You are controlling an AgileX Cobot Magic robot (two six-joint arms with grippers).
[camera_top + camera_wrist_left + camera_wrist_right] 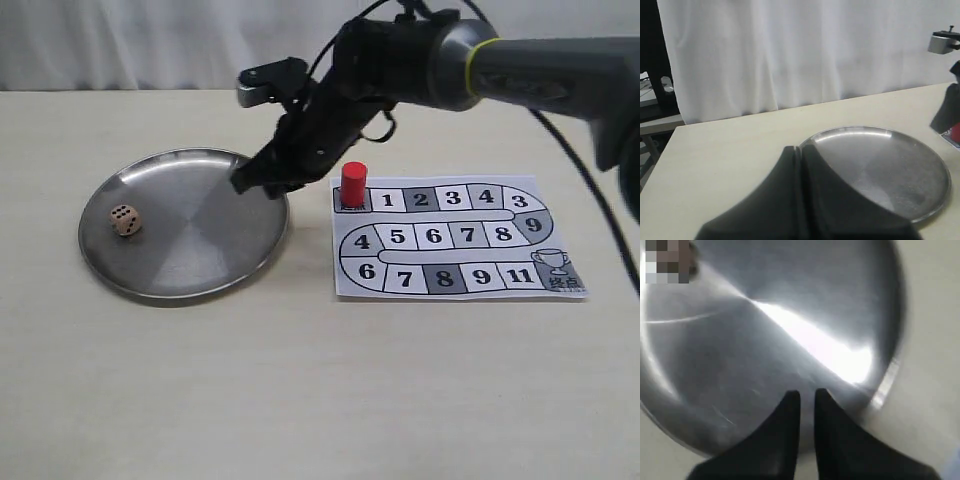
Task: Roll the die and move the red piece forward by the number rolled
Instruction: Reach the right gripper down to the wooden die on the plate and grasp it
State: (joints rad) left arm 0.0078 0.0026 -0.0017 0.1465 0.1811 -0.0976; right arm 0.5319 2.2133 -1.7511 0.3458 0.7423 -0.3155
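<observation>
The tan die (125,221) lies on the left part of the round metal plate (200,260), a face with several black pips turned up. The red piece (352,183) stands upright on the grey first square of the paper board (455,238), left of square 1. My right gripper (255,181) hangs over the plate's right rim, left of the red piece; its jaws stand slightly open with nothing between them (807,394). My left gripper (800,149) is shut and empty, held well above the table. The left arm is outside the exterior view.
The board's numbered track winds from the red piece to a trophy square (556,266) at its lower right. The right arm (520,70) reaches in from the upper right, above the board. A white curtain (805,50) hangs behind the table.
</observation>
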